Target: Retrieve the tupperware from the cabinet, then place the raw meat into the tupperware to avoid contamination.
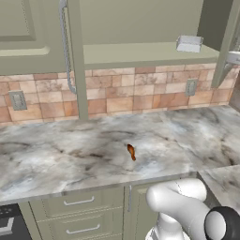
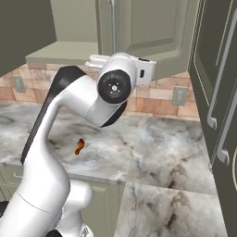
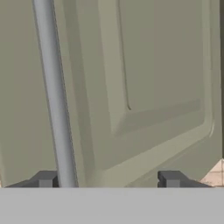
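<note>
The cabinet (image 1: 140, 18) stands open, its left door (image 1: 75, 56) swung out edge-on. The tupperware (image 1: 190, 43), pale and shallow, sits on the shelf at the right end. The raw meat (image 1: 131, 152), a small reddish-brown chunk, lies on the marble counter (image 1: 61, 154); it also shows as the meat (image 2: 79, 146) beside the arm. In the hand view my gripper (image 3: 108, 180) is open, close against the green door panel (image 3: 153, 87). The silver bar handle (image 3: 54, 96) runs between the fingers, just inside the left fingertip (image 3: 46, 178), untouched by the right one.
Grey wall outlets (image 1: 18, 100) (image 1: 191, 86) sit on the brick backsplash. Drawers (image 1: 79, 202) lie under the counter and a stove corner (image 1: 8, 225) at the lower left. A tall dark cabinet (image 2: 217, 92) with long handles stands on the right. The arm's elbow (image 2: 115, 85) hangs over the counter.
</note>
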### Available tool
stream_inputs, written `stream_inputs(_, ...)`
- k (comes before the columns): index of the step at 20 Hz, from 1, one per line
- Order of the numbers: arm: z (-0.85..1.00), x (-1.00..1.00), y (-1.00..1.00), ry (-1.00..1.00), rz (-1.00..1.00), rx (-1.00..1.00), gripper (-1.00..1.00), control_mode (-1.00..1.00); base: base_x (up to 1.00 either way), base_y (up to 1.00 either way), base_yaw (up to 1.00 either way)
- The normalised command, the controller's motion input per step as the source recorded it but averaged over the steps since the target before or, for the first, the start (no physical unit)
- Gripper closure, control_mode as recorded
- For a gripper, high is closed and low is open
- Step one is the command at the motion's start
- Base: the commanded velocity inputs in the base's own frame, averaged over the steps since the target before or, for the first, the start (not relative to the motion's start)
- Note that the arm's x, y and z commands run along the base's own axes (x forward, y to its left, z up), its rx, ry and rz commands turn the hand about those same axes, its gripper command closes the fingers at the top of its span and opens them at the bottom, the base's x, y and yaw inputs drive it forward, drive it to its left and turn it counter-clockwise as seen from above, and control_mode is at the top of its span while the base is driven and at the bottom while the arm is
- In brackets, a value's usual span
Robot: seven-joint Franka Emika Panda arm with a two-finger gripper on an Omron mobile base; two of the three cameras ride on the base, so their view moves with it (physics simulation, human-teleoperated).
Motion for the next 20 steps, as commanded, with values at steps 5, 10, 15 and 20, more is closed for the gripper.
stream_inputs(5, 0.17, -0.28, -0.51, 0.0, 0.01, 0.02, -1.0, -1.0, 0.0, 0.0, 0.0)
stream_inputs(10, 0.02, -0.27, -0.49, 0.0, 0.01, 0.0, -1.0, -1.0, 0.0, 0.0, 0.0)
stream_inputs(15, -0.01, -0.51, -0.4, 0.0, 0.0, -0.01, -1.0, -1.0, 0.0, 0.0, 0.0)
stream_inputs(20, -0.35, -0.51, 0.0, -0.03, 0.03, -0.06, -1.0, -1.0, 0.0, 0.0, 0.0)
